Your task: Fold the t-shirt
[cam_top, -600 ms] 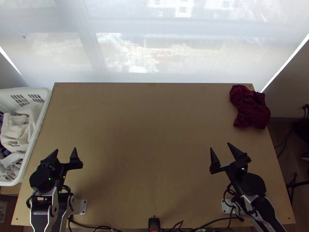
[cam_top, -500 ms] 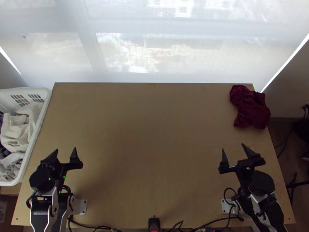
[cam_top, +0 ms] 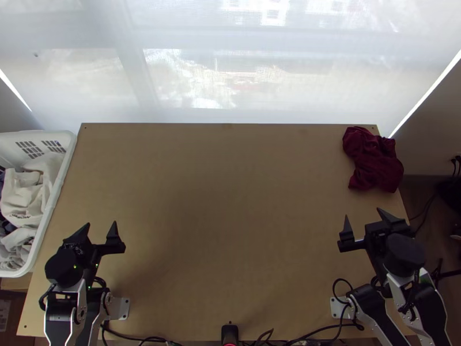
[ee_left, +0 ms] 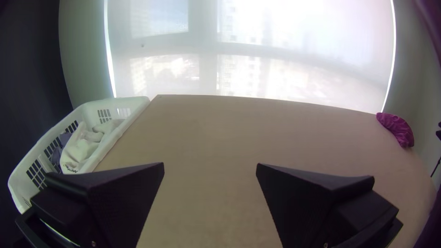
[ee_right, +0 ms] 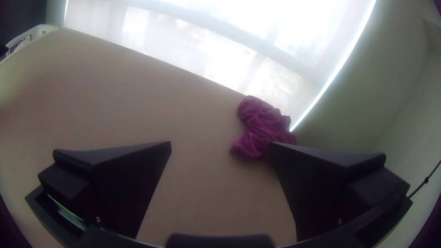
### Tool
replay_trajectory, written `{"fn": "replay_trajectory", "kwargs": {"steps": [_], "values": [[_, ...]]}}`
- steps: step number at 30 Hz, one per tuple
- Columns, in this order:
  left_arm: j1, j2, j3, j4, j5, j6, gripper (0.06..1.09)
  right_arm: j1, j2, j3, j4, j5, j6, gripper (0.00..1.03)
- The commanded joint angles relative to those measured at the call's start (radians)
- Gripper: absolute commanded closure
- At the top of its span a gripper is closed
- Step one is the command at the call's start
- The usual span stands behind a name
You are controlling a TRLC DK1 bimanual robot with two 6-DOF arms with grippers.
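1. Basket [cam_top: 55,199], white, slatted: positioned beside the table's left edge; contains bunched pale cloths [cam_top: 22,199].
2. Left gripper [cam_top: 101,223]: located above the near left part of the table; fingers set wide apart, nothing between them.
3. Table [cam_top: 230,219]: light wooden surface, spanning the area between both arms.
4. Black device [cam_top: 229,333]: seated at the middle of the table's near edge, cables alongside.
5. Right gripper [cam_top: 363,213]: located over the table's right part, on the near side of the t-shirt and apart from it; fingers spread, holding nothing.
6. T-shirt [cam_top: 374,161], dark red: bunched at the table's far right corner, reaching the right edge.
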Motion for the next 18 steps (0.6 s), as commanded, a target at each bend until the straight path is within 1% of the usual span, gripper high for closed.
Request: {"fn": "replay_trajectory", "kwargs": {"steps": [1,5,6,8,9,11,13,16,18], "values": [[-0.031,-0.001,0.007,-0.022,-0.009,-0.013,0.11,0.001,0.176,0.187,-0.118,0.000,0.059,0.05],[-0.026,0.000,0.027,-0.016,-0.095,-0.011,0.11,-0.007,0.217,0.282,-0.180,-0.002,0.082,0.05],[-0.028,0.000,0.028,-0.013,-0.096,-0.002,0.10,-0.007,0.225,0.296,-0.195,-0.002,0.082,0.05],[-0.037,0.002,0.028,0.007,-0.096,0.084,0.10,-0.008,0.234,0.316,-0.220,0.000,0.082,0.05],[-0.036,0.002,0.033,0.055,-0.096,0.090,0.11,-0.008,0.234,0.322,-0.230,0.001,0.079,0.05],[-0.020,0.000,0.071,0.114,-0.101,0.065,0.11,-0.016,0.234,0.327,-0.246,0.001,0.079,0.05],[-0.010,0.005,0.096,0.179,-0.099,0.064,0.11,-0.033,0.234,0.325,-0.258,0.001,0.079,0.05],[-0.010,0.055,0.165,0.186,-0.098,0.036,0.11,-0.066,0.243,0.338,-0.258,0.001,0.079,0.05],[-0.008,0.167,0.248,0.142,-0.101,0.005,0.11,-0.088,0.260,0.361,-0.262,0.001,0.079,0.05]]}}
